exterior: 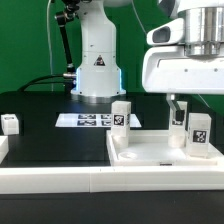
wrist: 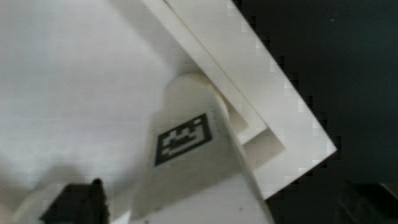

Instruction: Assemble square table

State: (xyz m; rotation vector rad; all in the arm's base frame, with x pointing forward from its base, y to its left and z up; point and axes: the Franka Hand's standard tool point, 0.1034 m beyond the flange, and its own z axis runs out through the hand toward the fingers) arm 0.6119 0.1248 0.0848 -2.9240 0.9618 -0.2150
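Your gripper (exterior: 178,104) stood wide, holding nothing, above the tabletop (exterior: 150,155); one leg (exterior: 199,133) stood upright at its six o'clock. A careless descent could have toppled that leg

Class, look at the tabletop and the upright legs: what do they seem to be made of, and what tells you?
Tabletop: probably white plastic, matte; uniform colour, straight raised rim.
Legs: likely the same plastic; plain white blocks, each with a flat black-and-white tag, perhaps printed paper.
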